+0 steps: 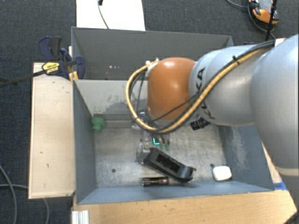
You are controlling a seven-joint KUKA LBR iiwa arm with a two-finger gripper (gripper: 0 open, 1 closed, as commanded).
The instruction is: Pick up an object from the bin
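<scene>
Black and elongated, the object [169, 166] nearest the gripper [145, 153] lies slantwise near the front wall of the bin [86, 139], its upper-left end just under the tool. We cannot tell whether the gripper is wide or narrow, because the orange cover [168, 90] and the cables [135, 111] hide much of it. We judge the step in hand to be the descent onto that end. To do it well, we align the closing direction across the object's narrow width, descend squarely, and stay off the small dark stick [155, 181] just beside it toward the front. The white lump [222, 173] and the green piece [97, 123] lie well apart and need no allowance.
</scene>
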